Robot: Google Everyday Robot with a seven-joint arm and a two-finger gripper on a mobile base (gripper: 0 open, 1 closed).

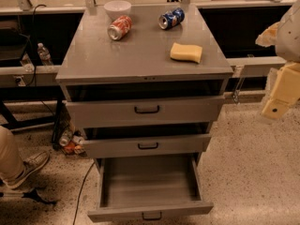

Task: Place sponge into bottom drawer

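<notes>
Right-edge hand (grip state unclear) hangs apart from the pale-yellow, rounded sponge on the cabinet top.

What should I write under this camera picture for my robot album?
A sponge lies on the cabinet top, the bottom drawer is open below, the robot's gripper is at the right.

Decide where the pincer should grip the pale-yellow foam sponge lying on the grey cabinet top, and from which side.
Probably from above, closing across the narrower width of the pale-yellow foam sponge at mid-length: it lies flat, nothing touching it. The pincer hangs right of the grey metal cabinet.
</notes>
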